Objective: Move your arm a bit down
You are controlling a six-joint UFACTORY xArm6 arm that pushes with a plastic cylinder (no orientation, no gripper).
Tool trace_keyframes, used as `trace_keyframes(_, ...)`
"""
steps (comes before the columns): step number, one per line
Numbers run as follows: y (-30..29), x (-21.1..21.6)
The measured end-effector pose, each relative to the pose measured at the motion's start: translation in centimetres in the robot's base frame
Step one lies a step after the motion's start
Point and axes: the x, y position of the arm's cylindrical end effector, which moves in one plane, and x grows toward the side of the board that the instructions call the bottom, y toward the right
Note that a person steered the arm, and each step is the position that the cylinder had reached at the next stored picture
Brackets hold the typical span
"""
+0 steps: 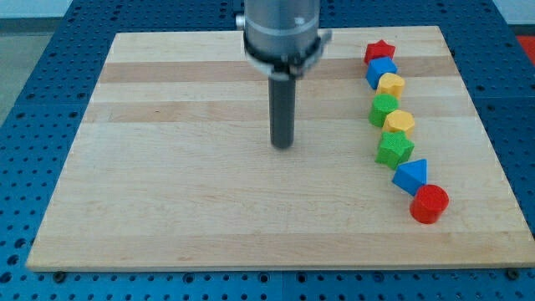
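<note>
Single view, raised, angled down across the wooden board, whole board visible

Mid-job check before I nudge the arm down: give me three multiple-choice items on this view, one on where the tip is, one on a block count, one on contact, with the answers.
1. Where is my tip relative to the line of blocks?
A. To the view's left of it
B. To the view's right of it
C. In the middle of it

2. How many blocks lie on the wooden board?
A. Six
B. Eight
C. Ten

3. Is my tip touching any block?
A. Yes, a red one
B. Yes, a green one
C. No, it stands apart from all

Answers:
1. A: the blocks run from the red star down to the red cylinder along the view's right, while the tip is near the board's middle.
2. B: two red, two blue, two yellow, two green.
3. C: bare wood separates the tip from the nearest block, the green one.
</note>
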Motion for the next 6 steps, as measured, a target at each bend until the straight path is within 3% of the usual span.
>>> trace_keyframes(1, 2.5, 7.7)
trace_keyframes(3, 2.8, 7.7)
trace_keyframes(6, 4.2, 2.0)
